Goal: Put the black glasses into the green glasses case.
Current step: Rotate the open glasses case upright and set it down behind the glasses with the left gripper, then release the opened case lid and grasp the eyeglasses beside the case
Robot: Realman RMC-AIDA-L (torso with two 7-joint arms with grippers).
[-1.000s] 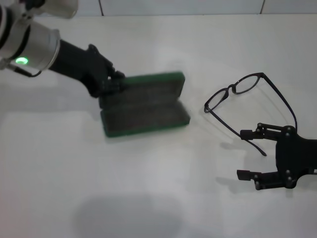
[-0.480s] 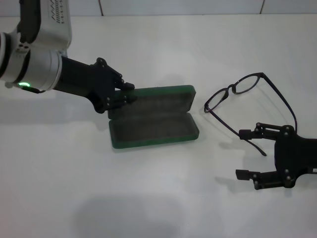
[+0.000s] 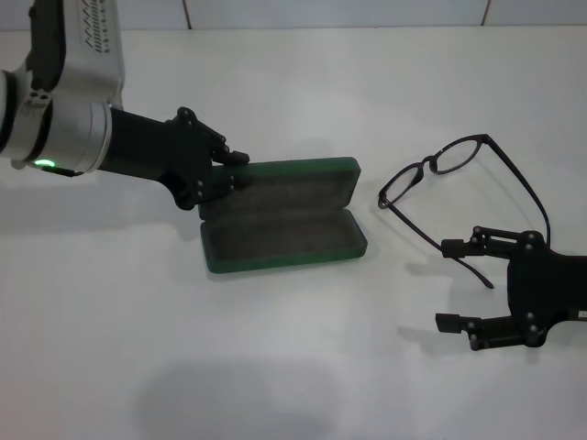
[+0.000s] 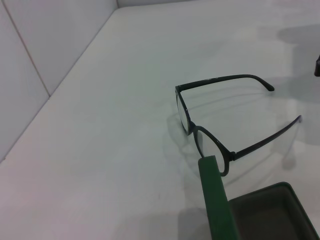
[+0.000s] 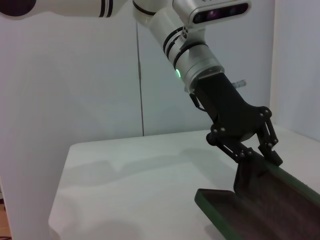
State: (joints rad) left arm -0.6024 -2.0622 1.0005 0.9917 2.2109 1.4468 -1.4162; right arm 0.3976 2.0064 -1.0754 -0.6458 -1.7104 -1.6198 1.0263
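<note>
Since a second ago the left pincer point(image 3: 231, 170) has dragged the green glasses case point(image 3: 280, 216) along the white surface point(image 3: 303, 367) toward the black glasses point(image 3: 459, 197), though over the last half second little has shifted. That pincer is clamped on the upright lid at the case's far-left corner, one finger on each face of it. From there the open case stretches away toward the glasses, grey lining up, its base lying flat. The glasses sit just beyond the case's free end, temples unfolded. Near the tip of the closer temple hovers the right pincer point(image 3: 449, 285), its fingers spread wide and holding nothing, well apart from the case
</note>
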